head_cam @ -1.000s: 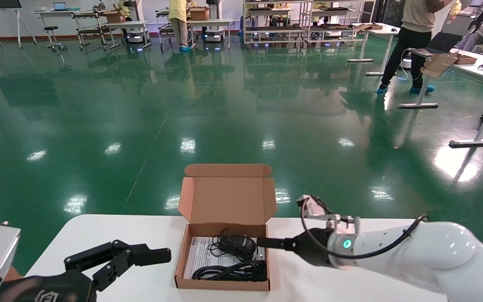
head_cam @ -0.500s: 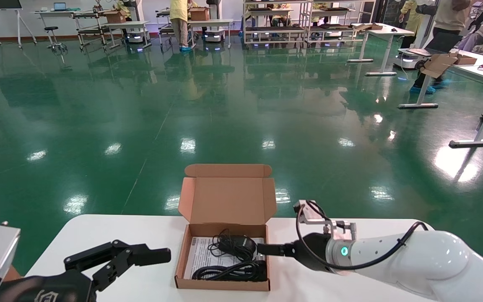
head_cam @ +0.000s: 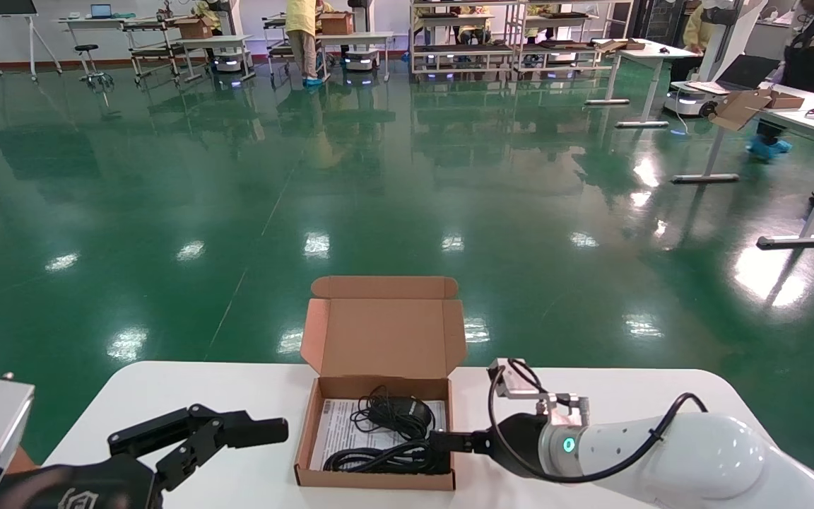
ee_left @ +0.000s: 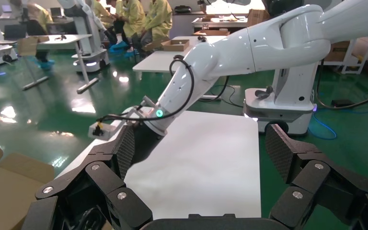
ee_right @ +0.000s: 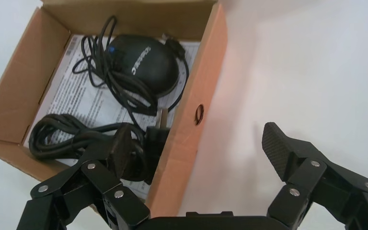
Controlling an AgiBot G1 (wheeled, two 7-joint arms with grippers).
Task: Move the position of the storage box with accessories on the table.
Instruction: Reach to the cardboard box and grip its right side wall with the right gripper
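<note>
Storage box [head_cam: 376, 438], lid up, accessories [ee_right: 124, 105] inside, near the table's [head_cam: 167, 396] back edge at mid-width; right gripper [ee_right: 199, 143] spread wide astride its right wall, nearer than the idle, wide-spread left gripper [head_cam: 195, 438] by the front-left corner.

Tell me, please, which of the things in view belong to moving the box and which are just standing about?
Part of the job:
storage box, lid open
mouse, coiled cables, paper sheet inside it
table
right gripper, open, straddling the box's side wall
left gripper, open, idle left of the box

Just about:
distant desk
its cardboard box
</note>
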